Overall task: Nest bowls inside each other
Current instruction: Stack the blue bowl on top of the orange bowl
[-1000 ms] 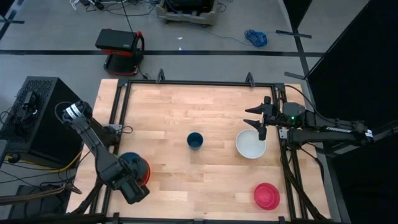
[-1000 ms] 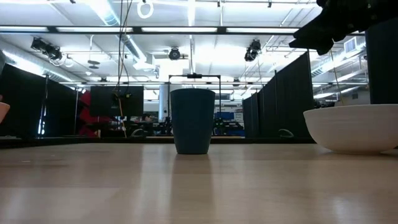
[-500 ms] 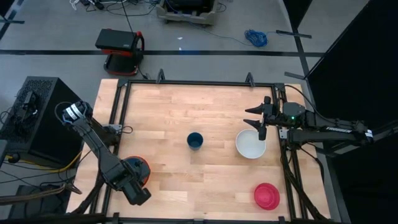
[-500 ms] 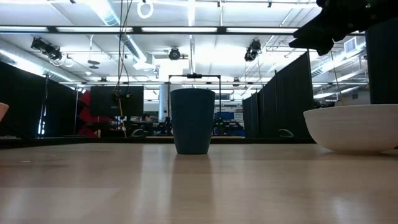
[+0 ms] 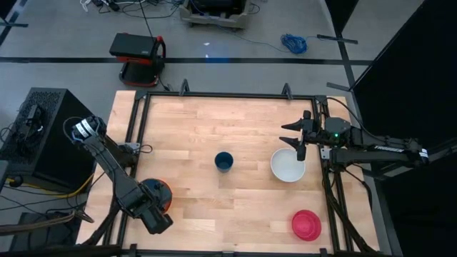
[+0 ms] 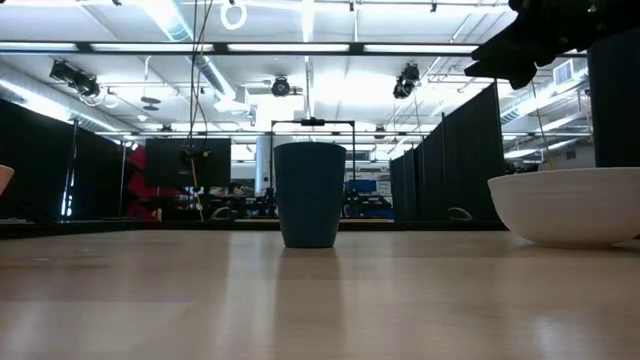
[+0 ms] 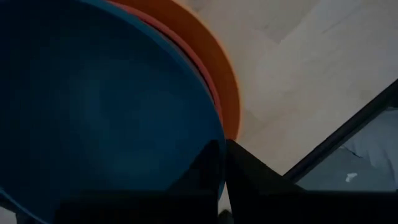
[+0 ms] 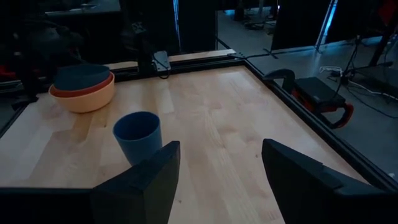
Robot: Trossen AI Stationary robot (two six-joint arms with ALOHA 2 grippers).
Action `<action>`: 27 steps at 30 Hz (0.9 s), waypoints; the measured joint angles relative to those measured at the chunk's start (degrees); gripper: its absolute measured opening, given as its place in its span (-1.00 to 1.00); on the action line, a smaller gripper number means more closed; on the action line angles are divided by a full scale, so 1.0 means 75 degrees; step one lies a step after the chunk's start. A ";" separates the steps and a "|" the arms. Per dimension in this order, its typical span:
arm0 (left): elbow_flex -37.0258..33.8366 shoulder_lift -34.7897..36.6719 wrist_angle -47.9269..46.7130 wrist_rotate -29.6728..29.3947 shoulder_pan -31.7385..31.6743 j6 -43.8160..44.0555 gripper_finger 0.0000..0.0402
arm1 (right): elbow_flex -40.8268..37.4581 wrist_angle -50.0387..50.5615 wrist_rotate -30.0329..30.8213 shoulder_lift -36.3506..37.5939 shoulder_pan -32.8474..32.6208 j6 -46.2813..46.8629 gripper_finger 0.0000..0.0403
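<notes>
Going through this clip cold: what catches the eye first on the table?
The dark blue cup stands upright alone mid-table, with the white bowl to its right under the open right gripper. At the near left edge, the left gripper is shut on the rim of the teal bowl, nested in the red-orange and orange bowls. A magenta bowl sits at the near right corner.

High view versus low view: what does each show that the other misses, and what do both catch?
Only the high view: the pink bowl near the table's right front corner, the stacked bowls at the left edge under the left end effector, and the whole right arm, its open right end effector at the white bowl's far rim.

Only the low view: the room behind the table, with ceiling lights and dark partitions.

Both: the blue cup standing upright mid-table and the white bowl to its right.
</notes>
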State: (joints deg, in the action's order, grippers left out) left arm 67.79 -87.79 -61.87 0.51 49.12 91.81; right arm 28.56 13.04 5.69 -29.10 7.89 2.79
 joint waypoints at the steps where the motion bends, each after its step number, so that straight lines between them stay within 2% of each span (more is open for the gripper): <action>1: 0.0000 0.0000 -0.0020 0.0000 0.0000 0.0000 -1.00 | 0.0000 0.0000 0.0000 0.0002 0.0000 0.0000 0.07; 18: 0.0000 0.0000 -0.0198 -0.0300 0.0000 0.0011 -0.70 | 0.0000 -0.0017 0.0000 0.0000 -0.0001 0.0003 0.09; 27: 0.0000 0.0000 -0.0558 -0.0123 -0.0115 0.0023 -0.25 | 0.0000 -0.0486 0.0000 -0.0138 0.0002 0.0175 0.05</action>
State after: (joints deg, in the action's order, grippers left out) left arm 67.79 -87.79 -66.05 -0.41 48.26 91.98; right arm 28.56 9.39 5.69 -30.14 7.90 4.10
